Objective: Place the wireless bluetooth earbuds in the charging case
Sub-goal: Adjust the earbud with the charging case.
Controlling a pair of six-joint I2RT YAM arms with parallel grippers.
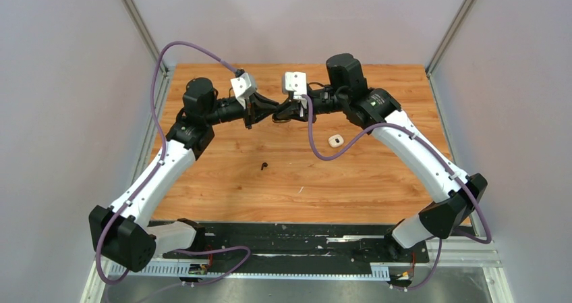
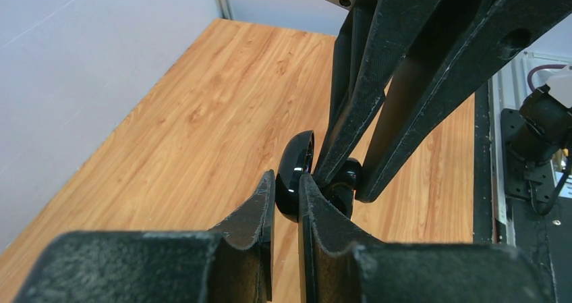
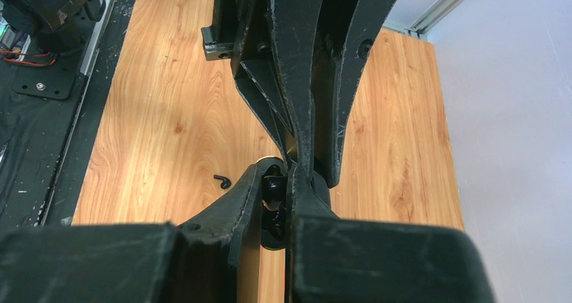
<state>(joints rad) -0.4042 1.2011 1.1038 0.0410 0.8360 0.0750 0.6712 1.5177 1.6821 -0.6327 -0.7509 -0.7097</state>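
My left gripper and right gripper meet tip to tip above the far middle of the table. In the left wrist view, my left gripper is shut on the glossy lid of the black charging case. The right fingers come down beside it, pinching a small black glossy earbud. In the right wrist view, my right gripper holds that earbud over the case's body. A second black earbud lies loose on the table and also shows in the right wrist view.
A small white case-like object lies on the wooden table right of centre, seen beside the right arm's purple cable. A tiny white speck lies nearer the front. Grey walls enclose three sides.
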